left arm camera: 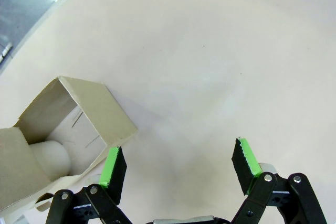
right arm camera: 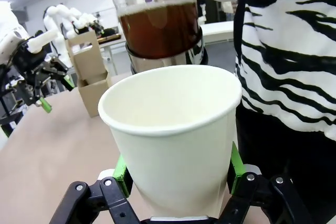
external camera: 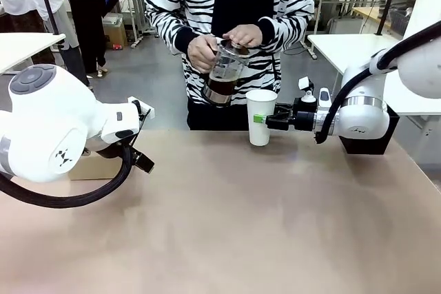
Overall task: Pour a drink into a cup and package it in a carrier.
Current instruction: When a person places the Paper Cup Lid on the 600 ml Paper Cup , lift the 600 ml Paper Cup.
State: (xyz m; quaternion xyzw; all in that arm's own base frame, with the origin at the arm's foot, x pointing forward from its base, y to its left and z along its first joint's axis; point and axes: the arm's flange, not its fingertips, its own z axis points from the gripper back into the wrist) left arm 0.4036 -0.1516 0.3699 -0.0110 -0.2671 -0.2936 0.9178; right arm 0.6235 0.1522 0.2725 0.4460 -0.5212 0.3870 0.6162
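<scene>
The drink [right arm camera: 160, 27], a dark brown liquid, fills the lower part of a clear glass carafe [external camera: 224, 70]. A person at the far side of the table [external camera: 241, 239] holds the carafe in the air, one hand [external camera: 202, 51] at its side and the other hand [external camera: 242, 34] resting on the lid. It hangs just above and slightly left of a white paper cup [external camera: 261, 116], tilted a little toward it, but no liquid is leaving it. Seen from the right wrist, the inside of the cup looks white and dry, so pouring does not appear to have begun. The right gripper [right arm camera: 178, 174] reaches in from the right and is clamped on the cup's lower wall, a green pad on each side, steadying it upright near the table's far edge. The brown cardboard carrier [left arm camera: 89, 114] sits well apart at the left side of the table. The left gripper [left arm camera: 178, 166] hovers just beside it over bare tabletop, jaws spread wide and holding nothing. What remains is filling the cup and then setting it into the carrier.
</scene>
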